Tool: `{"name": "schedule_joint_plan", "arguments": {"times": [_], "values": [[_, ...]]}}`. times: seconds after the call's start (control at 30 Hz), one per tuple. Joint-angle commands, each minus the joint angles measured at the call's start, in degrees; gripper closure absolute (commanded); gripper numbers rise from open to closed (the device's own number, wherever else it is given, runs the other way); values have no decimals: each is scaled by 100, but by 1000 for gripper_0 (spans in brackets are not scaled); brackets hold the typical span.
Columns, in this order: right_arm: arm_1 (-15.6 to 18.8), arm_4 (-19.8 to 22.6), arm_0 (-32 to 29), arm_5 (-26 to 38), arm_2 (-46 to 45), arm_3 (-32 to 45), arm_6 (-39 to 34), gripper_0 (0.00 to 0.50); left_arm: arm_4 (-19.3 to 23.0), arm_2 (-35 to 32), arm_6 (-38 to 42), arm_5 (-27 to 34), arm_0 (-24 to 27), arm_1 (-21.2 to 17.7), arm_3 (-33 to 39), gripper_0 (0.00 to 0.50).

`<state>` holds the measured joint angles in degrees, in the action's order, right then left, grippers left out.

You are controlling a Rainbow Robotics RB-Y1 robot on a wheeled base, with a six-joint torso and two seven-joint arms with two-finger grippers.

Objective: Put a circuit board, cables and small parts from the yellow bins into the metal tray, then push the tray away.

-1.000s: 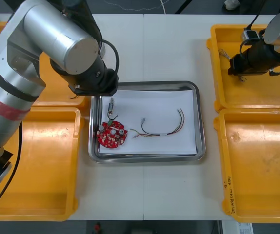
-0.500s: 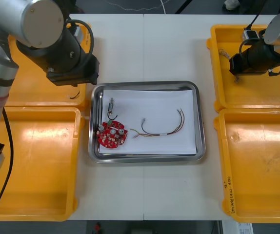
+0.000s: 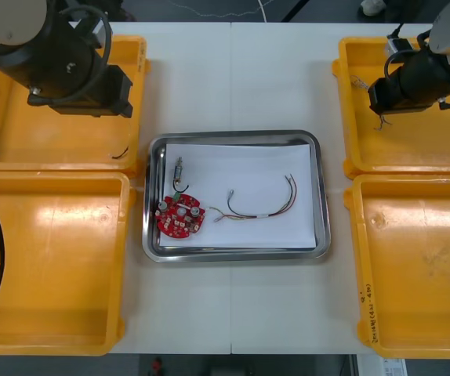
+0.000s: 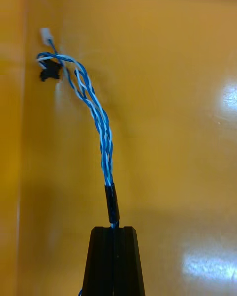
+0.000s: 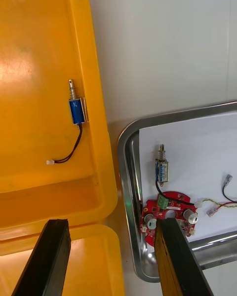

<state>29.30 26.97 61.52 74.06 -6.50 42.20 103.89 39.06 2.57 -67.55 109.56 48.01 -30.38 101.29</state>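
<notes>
My right gripper (image 4: 113,228) is shut on a twisted blue and white cable (image 4: 100,123), whose free end trails out ahead of the fingers over the bin floor. From the front, that gripper (image 3: 377,110) hangs over the far right yellow bin (image 3: 413,153) with the cable (image 3: 380,120) dangling below it. My left gripper (image 5: 112,222) stands open above the far left bin's (image 5: 39,54) edge, with nothing between the fingers. The metal tray (image 3: 322,196) holds a round red circuit board (image 3: 179,218), a small metal part (image 3: 179,167) and a red and yellow cable (image 3: 260,207).
A blue small metal part (image 5: 76,109) with a black lead lies in the far left bin. The left arm (image 3: 68,63) covers much of that bin. The near left bin (image 3: 52,258) and the near right bin (image 3: 417,266) flank the tray.
The left arm has drawn back from the tray's far left corner to above the far left bin. The right gripper has shut on the blue and white cable and risen slightly.
</notes>
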Motion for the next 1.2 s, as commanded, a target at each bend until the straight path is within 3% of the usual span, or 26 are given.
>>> {"name": "schedule_joint_plan", "arguments": {"times": [0.03,0.43,0.7,1.03,1.2], "values": [[128,-61,-61,601,-167,737,-88,500,58,-327,-1032,44,236,-214,-56,0],[234,-113,-131,2227,-220,2117,-97,500,155,-820,-2641,44,236,-214,-636,0],[260,-113,-659,2868,-229,3374,-79,500,181,-960,-3599,-189,227,-214,-1155,0],[383,-43,-773,3594,-325,3954,17,500,111,-864,-3942,-875,-81,-196,-1383,0],[392,-43,-834,3594,-440,4358,88,500,225,-802,-3994,-1253,-178,-179,-1656,0]]}}
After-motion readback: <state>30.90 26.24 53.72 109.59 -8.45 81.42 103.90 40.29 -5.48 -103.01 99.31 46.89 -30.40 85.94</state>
